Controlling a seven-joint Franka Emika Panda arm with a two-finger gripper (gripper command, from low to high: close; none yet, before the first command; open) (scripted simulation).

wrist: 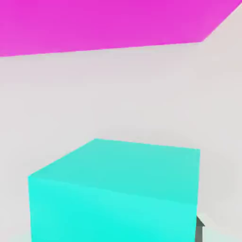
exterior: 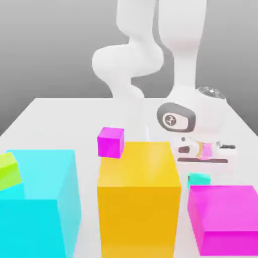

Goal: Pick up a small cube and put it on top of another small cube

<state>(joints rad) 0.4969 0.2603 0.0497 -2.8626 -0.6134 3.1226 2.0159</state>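
Note:
The small cube (exterior: 199,179) is teal and rests on the white table, half hidden behind the big magenta block (exterior: 229,216). My gripper (exterior: 200,172) hangs straight above it, under the white hand (exterior: 204,148). In the hand view the small cube (wrist: 118,189) sits close between the jaws, with one dark fingertip (wrist: 199,229) pressed against its side; the gripper is shut on it. A small magenta cube (exterior: 111,142) stands on top of the tall orange block, towards the exterior view's left, apart from the gripper.
A tall orange block (exterior: 138,196) stands right beside the gripper on the exterior view's left. A huge cyan cube (exterior: 40,206) and a green cube (exterior: 9,171) are at the far left. The magenta block (wrist: 104,23) lies just ahead of the hand.

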